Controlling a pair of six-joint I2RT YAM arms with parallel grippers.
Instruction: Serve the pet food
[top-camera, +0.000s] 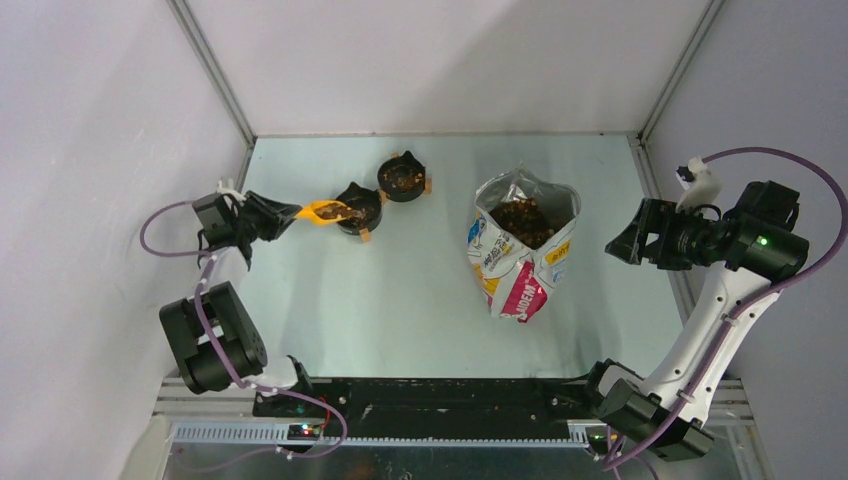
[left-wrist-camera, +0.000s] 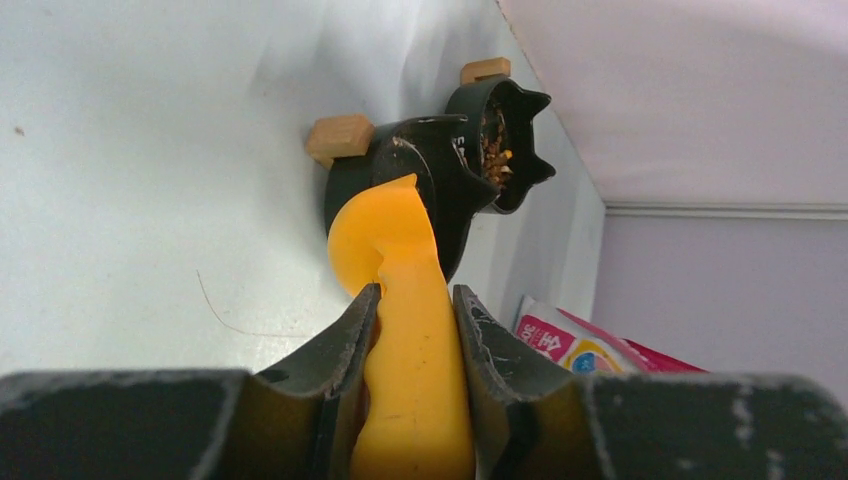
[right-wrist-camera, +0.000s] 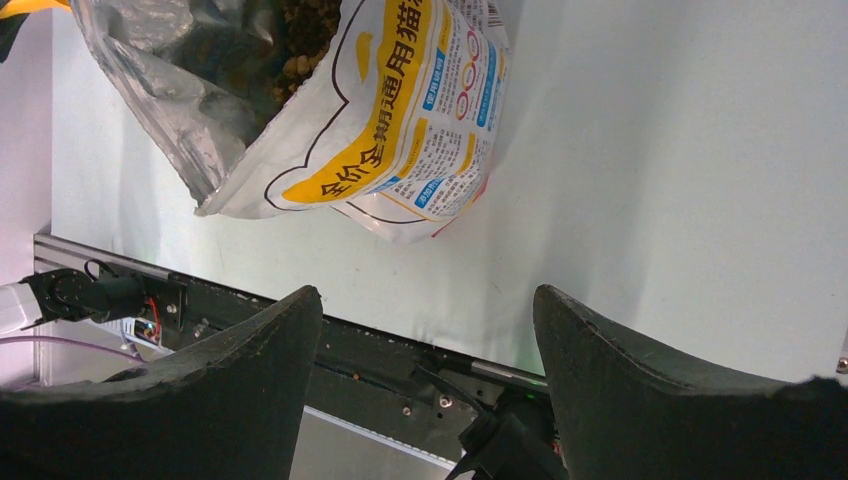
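Tightly gripped in the left claw (top-camera: 285, 218): an orange scoop (top-camera: 325, 211), pinched by its handle between both fingers (left-wrist-camera: 340, 350). Just ahead of that claw's tips, scoop head at the rim of the nearer black bowl (top-camera: 358, 208); touching or not, hard to tell. Right behind that one, farther from the claw, a second black bowl (top-camera: 402, 178). Brown pet food (top-camera: 523, 222) heaped inside an open printed bag (top-camera: 515, 275), well off to the left claw's right and ahead of the right claw (top-camera: 618, 240), with a clear gap between. More of the same brown bits in both bowls. Right claw spread wide, holding nothing. Bag and bowls all resting on the pale surface (top-camera: 400, 310).
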